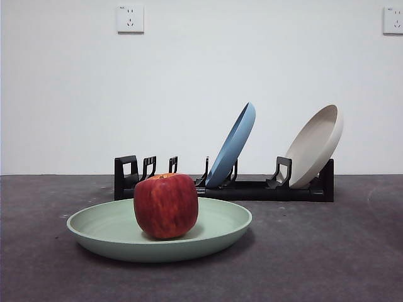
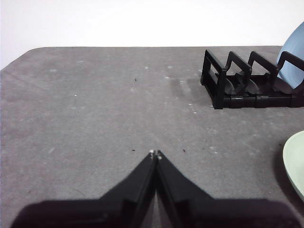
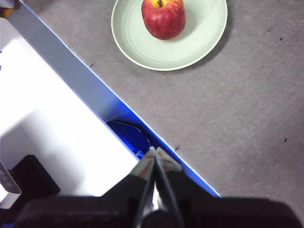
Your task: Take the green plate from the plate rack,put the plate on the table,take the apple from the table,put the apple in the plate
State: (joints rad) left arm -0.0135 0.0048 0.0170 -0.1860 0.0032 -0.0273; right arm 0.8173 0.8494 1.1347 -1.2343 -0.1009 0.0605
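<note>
The blocky red apple [image 1: 166, 206] sat in the big round pale green plate [image 1: 101, 229], low and left of center in the front view, on the flat dark grey table [image 1: 315, 251]. Behind stood the long black plate rack [image 1: 252, 189]. The left gripper [image 2: 155, 153] and right gripper [image 3: 154, 151] were pinched closed, holding nothing.

apple [image 1: 166, 206] on plate [image 1: 113, 229], rack [image 1: 252, 189] behind

Apple [image 3: 163, 18] in green plate [image 3: 190, 45], grey table [image 3: 247, 114], right end effector [image 3: 155, 153] (jaws together) over table edge
</note>
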